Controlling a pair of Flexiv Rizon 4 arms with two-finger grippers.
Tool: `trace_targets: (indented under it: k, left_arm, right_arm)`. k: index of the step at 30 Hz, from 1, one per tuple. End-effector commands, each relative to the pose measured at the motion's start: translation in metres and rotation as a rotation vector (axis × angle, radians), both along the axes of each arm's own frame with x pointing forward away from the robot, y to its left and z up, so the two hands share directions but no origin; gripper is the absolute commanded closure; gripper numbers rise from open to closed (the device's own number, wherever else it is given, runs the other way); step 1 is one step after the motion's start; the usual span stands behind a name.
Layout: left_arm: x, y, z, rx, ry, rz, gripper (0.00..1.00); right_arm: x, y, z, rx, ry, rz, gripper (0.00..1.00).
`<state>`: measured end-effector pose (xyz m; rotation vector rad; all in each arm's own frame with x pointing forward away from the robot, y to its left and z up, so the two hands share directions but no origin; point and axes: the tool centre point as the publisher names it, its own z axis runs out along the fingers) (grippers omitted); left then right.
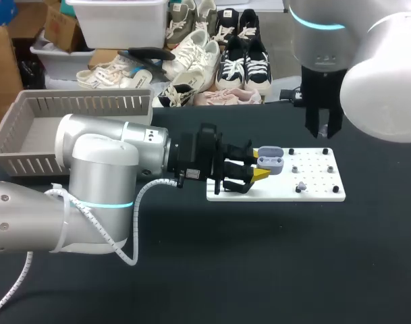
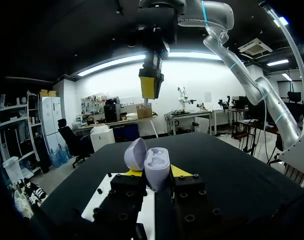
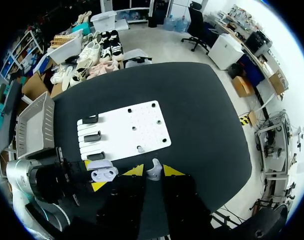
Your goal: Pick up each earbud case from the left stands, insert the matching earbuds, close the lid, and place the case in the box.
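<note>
An open lavender earbud case (image 2: 155, 167) sits upright between the yellow tips of my left gripper (image 2: 152, 173), lid (image 2: 135, 153) swung back and its wells facing up. In the head view the case (image 1: 270, 160) hangs over the middle of the white peg board (image 1: 313, 192). My right gripper (image 3: 153, 171) is shut on a pale earbud (image 3: 153, 169) and hangs high above the board's right part (image 1: 323, 129), above and beyond the case (image 3: 103, 173). A second earbud (image 1: 301, 185) lies on the board near its front right.
Three black stands (image 3: 92, 136) line the board's left side. A grey slatted basket (image 1: 30, 128) stands at the table's far left. Dark table surface lies bare in front of the board.
</note>
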<state>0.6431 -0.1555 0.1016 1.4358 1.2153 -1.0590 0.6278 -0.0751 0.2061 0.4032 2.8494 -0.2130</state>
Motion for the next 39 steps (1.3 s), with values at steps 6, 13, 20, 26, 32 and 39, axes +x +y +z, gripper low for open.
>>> trace_targets:
  k: [6, 13, 20, 26, 32, 39]
  left_arm:
    - [0.0, 0.0, -0.001, -0.002, -0.001, 0.0, 1.0]
    - [0.0, 0.0, -0.001, -0.002, -0.001, 0.0, 1.0]
    - [0.0, 0.0, -0.001, -0.002, -0.001, 0.0, 1.0]
    - [0.0, 0.0, -0.001, -0.002, -0.001, 0.0, 1.0]
    - [0.0, 0.0, -0.001, -0.002, -0.001, 0.0, 1.0]
    - [0.0, 0.0, -0.001, -0.002, -0.001, 0.0, 1.0]
  right_arm:
    - [-0.031, 0.029, 0.016, 0.011, 0.096, 0.099, 1.0]
    - [-0.034, 0.049, 0.01, 0.01, 0.126, 0.143, 1.0]
    - [-0.032, 0.065, -0.001, -0.011, 0.106, 0.13, 1.0]
    - [-0.028, 0.074, -0.009, -0.017, 0.1, 0.081, 1.0]
    - [-0.027, 0.079, -0.014, -0.027, 0.09, 0.031, 1.0]
    - [-0.022, 0.079, -0.017, 0.032, 0.092, -0.029, 1.0]
